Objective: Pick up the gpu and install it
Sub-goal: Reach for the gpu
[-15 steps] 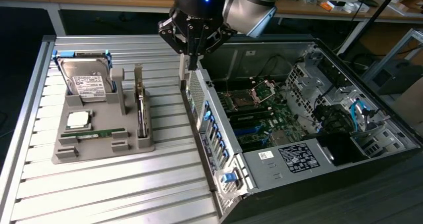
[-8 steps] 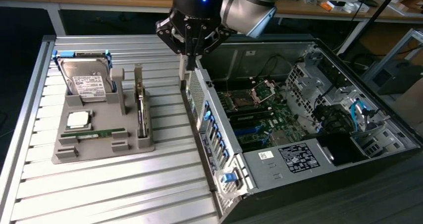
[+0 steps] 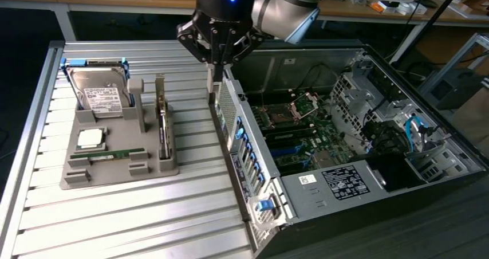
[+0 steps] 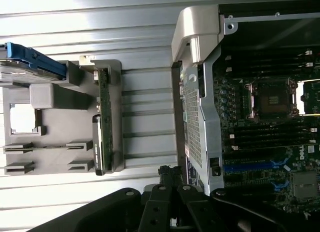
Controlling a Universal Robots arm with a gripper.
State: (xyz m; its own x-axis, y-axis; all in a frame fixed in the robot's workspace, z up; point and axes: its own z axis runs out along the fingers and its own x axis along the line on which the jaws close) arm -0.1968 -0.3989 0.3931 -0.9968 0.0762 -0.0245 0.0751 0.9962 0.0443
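The gpu stands on edge in the slot on the grey tray's side nearest the case, a thin dark card with a pale metal end. In the wrist view the gpu runs along the tray's edge. My gripper hangs over the gap between the tray and the open computer case, above the case's rear wall and a short way from the card's far end. Its fingers are shut, nothing is between them, and they touch nothing.
A silver hard drive in a blue carrier, a processor chip and a green memory stick also sit in the tray. The case lies open with its motherboard exposed. Ribbed metal tabletop surrounds both.
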